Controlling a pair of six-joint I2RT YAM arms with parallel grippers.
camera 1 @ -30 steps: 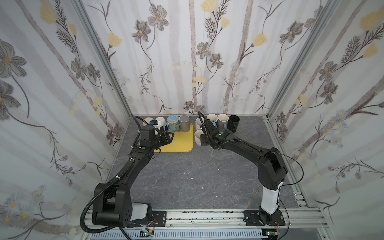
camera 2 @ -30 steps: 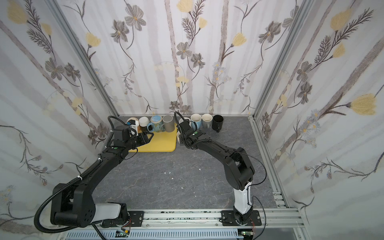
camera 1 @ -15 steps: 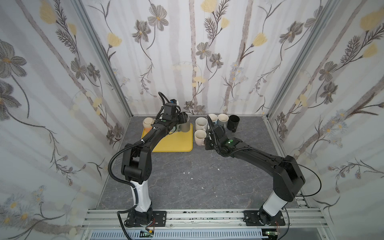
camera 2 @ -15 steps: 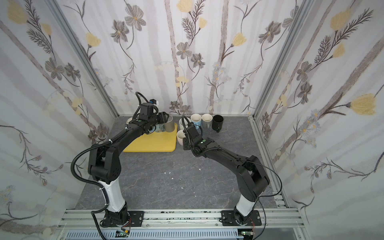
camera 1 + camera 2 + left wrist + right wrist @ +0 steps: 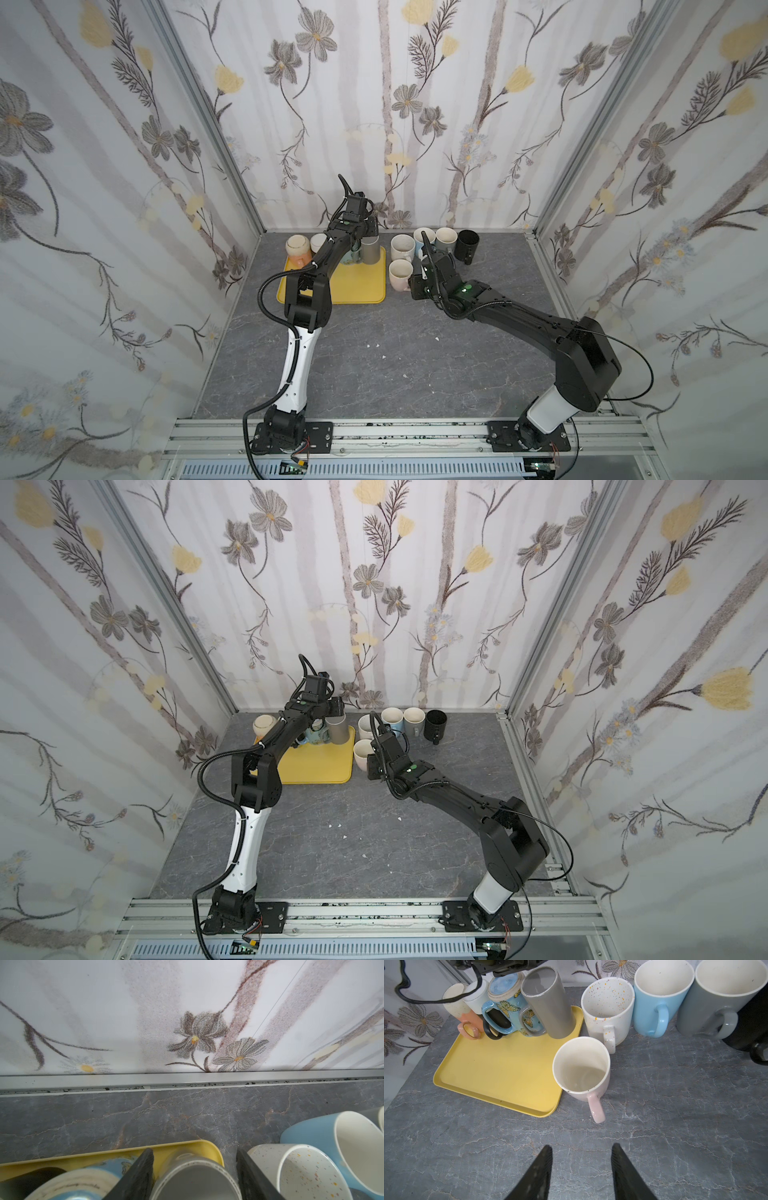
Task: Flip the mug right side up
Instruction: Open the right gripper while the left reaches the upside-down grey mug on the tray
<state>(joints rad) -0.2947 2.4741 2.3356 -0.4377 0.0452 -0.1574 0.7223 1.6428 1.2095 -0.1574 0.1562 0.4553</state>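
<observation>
A tall grey mug (image 5: pixel 371 254) (image 5: pixel 336 730) (image 5: pixel 546 1001) stands upside down at the far right corner of the yellow tray (image 5: pixel 353 286) (image 5: pixel 500 1068). My left gripper (image 5: pixel 369 232) (image 5: pixel 335 707) (image 5: pixel 194 1150) hangs over it, open, one finger on each side of the mug's (image 5: pixel 195 1180) upturned base, with a sliver of gap on one side. My right gripper (image 5: pixel 415 284) (image 5: pixel 372 766) (image 5: pixel 581 1146) is open and empty above the bare table, just in front of an upright white mug with a pink handle (image 5: pixel 581 1068).
Upside down beside the grey mug are a blue butterfly mug (image 5: pixel 504 1001), a white mug (image 5: pixel 475 995) and a peach mug (image 5: pixel 456 1005). Upright to the tray's right are speckled (image 5: pixel 608 1007), blue (image 5: pixel 660 997), grey (image 5: pixel 720 997) and black (image 5: pixel 467 245) mugs. The back wall is close behind.
My left arm has swung across from the tray's left side to the grey mug and its jaws have widened. The right gripper has drawn back slightly from the mugs.
</observation>
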